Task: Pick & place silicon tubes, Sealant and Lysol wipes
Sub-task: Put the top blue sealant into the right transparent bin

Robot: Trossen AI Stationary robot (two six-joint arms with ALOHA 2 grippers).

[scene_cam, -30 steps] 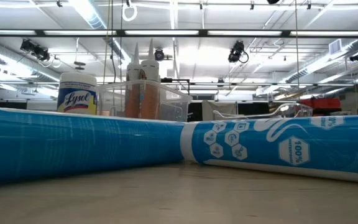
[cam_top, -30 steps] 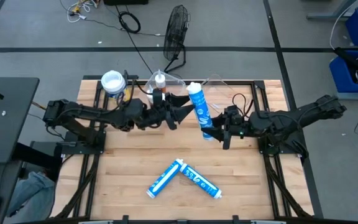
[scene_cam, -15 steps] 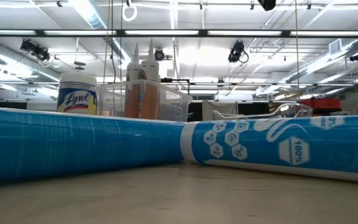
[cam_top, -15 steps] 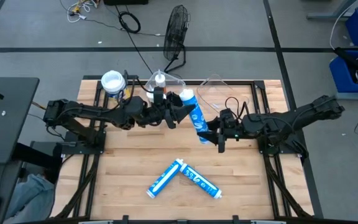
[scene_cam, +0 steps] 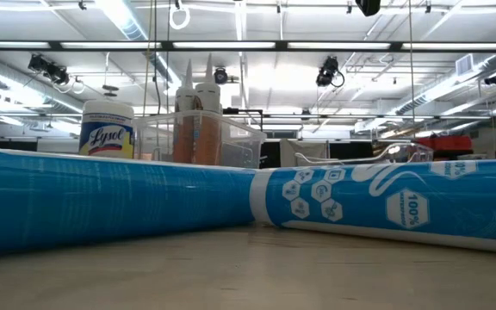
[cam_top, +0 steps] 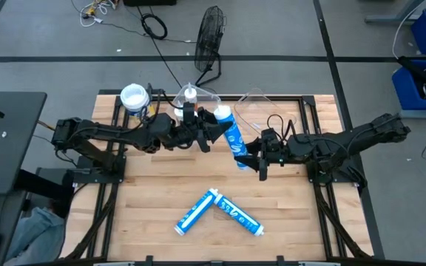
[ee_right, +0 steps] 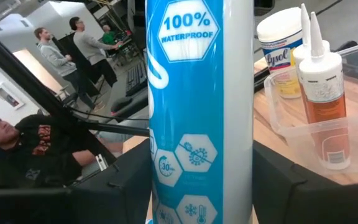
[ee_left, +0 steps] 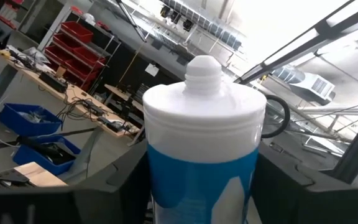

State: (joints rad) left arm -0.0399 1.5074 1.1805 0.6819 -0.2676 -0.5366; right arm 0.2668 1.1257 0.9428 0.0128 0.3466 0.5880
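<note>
Lysol wipes [ee_right: 281, 50] sit beside clear bin [ee_right: 316, 134] holding 3 orange tubes [ee_right: 322, 99]; both grippers [cam_top: 207, 133] [cam_top: 256, 157] pinch blue tube [cam_top: 233, 137].

In the right wrist view you read "100% WATERPROOF" in a white hexagon on the blue-white tube [ee_right: 197, 106], with "30" in a lower hexagon. The Lysol wipes [ee_right: 283, 56] carry the brand "Lysol". In the low view you read "Lysol" on the canister [scene_cam: 108, 129] and "100%" on the lying tube [scene_cam: 386, 207].
</note>
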